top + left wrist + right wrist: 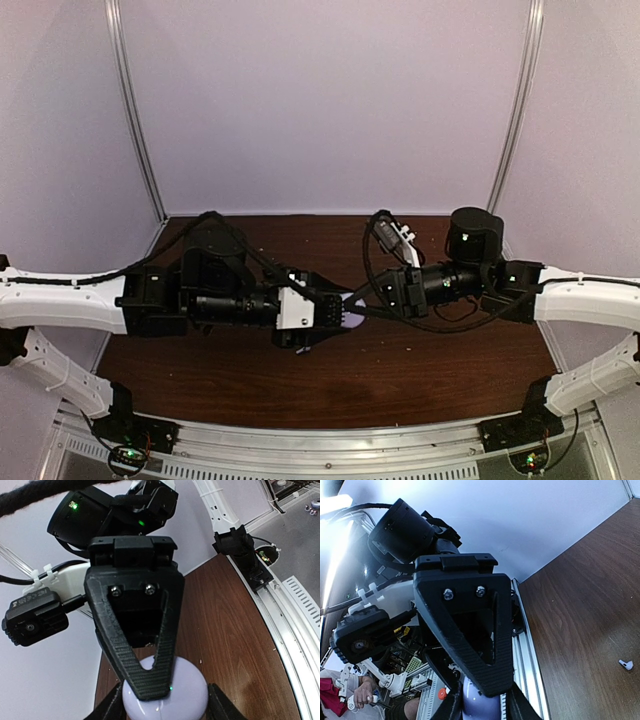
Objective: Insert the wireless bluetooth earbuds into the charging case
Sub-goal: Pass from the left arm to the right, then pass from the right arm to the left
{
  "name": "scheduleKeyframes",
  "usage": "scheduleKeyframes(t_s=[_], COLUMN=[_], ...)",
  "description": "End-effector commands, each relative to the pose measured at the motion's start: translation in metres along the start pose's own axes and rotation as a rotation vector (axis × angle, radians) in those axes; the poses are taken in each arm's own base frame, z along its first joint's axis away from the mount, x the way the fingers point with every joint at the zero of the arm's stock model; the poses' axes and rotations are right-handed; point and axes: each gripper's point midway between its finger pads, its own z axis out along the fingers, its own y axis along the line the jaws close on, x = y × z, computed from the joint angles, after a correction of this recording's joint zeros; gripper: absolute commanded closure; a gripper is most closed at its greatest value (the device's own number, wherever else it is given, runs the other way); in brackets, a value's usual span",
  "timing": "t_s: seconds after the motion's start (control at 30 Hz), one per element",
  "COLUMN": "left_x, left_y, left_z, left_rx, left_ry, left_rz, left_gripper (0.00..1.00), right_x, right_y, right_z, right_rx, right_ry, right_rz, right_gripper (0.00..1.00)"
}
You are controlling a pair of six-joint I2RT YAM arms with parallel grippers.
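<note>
Above the middle of the dark brown wooden table [420, 370], the 2 arms are meeting tip to tip. The left gripper [490, 680] is clamping the rounded light purple plastic charging case [185, 697], its fingers pressing on opposite flanks. The right gripper [150, 687] is closing on the same case, turned crosswise to the left, with 1 ribbed black finger lying across the case's face. 1 tiny white short-stemmed earbud [626, 664] is lying on the wood, well apart from the case. Whether the case lid is open: cannot tell.
</note>
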Motion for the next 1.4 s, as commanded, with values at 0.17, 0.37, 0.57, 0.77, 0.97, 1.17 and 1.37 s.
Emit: scheduleKeyframes(t_s=[0.17,0.37,0.57,0.77,0.97,1.17,1.37], left_x=[-0.018,-0.018,-0.018,-0.021,-0.049,-0.073,-0.08], left_y=[0.014,0.03,0.058,0.068,0.047,0.04,0.045], left_z=[0.0,-0.01,-0.043,-0.055,-0.05,-0.034,-0.024], left_rx=[-0.043,-0.152,-0.348,-0.333,-0.149,-0.002,0.026], left_ry=[-0.049,-0.063,-0.122,-0.171,-0.324,-0.402,-0.469], left_rz=[0.024,-0.056,-0.194,-0.427,-0.543,-0.61,-0.709], left_gripper=[0.72,0.36,0.03,0.02,0.02,0.18,0.44], right_x=[-0.005,-0.01,-0.024,-0.051,-0.075,-0.081,-0.082], right_y=[0.009,0.012,0.022,0.036,0.052,0.059,0.067], right_z=[0.0,-0.002,-0.011,-0.025,-0.031,-0.028,-0.026], right_rx=[-0.017,-0.009,-0.003,0.03,0.031,0.008,-0.029], right_ry=[0.005,-0.017,-0.086,-0.187,-0.259,-0.265,-0.268], right_rz=[-0.031,-0.049,-0.103,-0.217,-0.337,-0.404,-0.444], right_gripper=[0.81,0.87,0.89,0.89,0.89,0.88,0.88])
